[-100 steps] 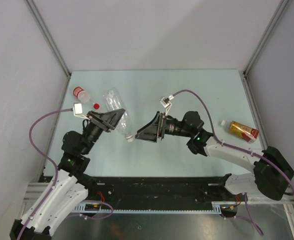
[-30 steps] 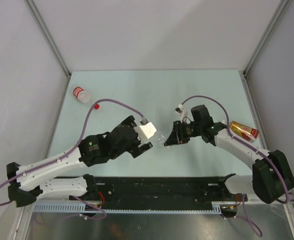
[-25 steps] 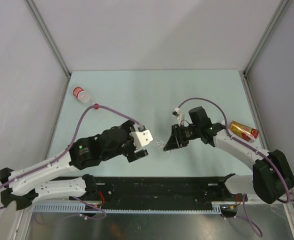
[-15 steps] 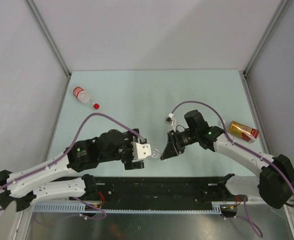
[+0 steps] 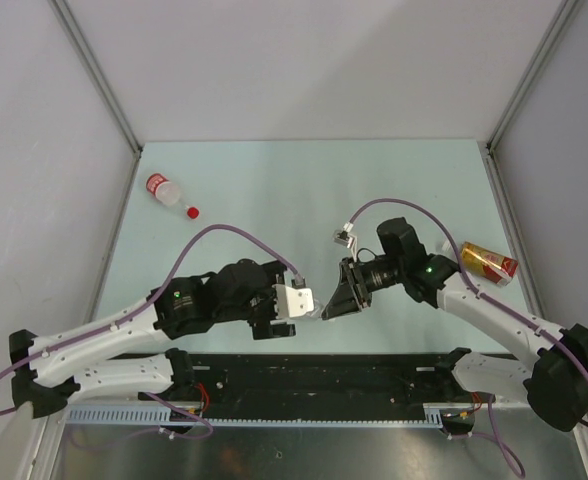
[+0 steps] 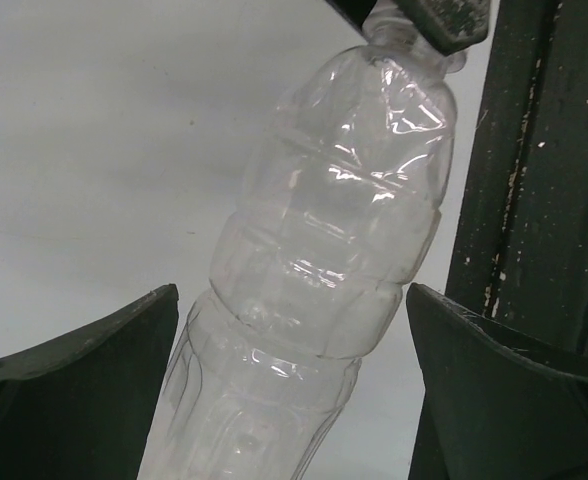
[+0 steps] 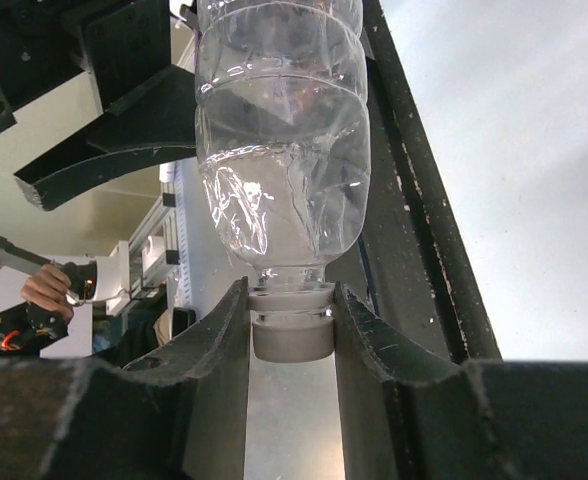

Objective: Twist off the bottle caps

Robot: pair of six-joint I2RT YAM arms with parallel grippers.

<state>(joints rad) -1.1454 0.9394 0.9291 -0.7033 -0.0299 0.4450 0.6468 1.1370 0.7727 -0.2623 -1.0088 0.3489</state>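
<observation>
The clear crinkled bottle point(image 6: 324, 250) hangs between both grippers near the table's front edge; from above only a sliver of it point(image 5: 315, 298) shows. My right gripper point(image 7: 292, 325) is shut on its white cap point(image 7: 292, 338), neck pointing into the jaws. My left gripper point(image 6: 292, 295) stands open around the bottle's body, with a gap on the right side. In the top view the left gripper point(image 5: 294, 308) and right gripper point(image 5: 327, 310) face each other. A bottle with a red label point(image 5: 162, 188) lies at the back left, a red cap point(image 5: 192, 212) on its neck. The amber bottle point(image 5: 489, 262) lies at the right.
A black rail point(image 5: 324, 372) runs along the table's near edge, right under the held bottle. Grey walls with metal posts point(image 5: 94, 75) close in the left, back and right sides. The right forearm point(image 5: 474, 300) passes close by the amber bottle.
Both grippers and the bottle have moved toward the table's near edge. The left wrist has turned and shifted right. The right gripper stays shut on the cap, the left stays open.
</observation>
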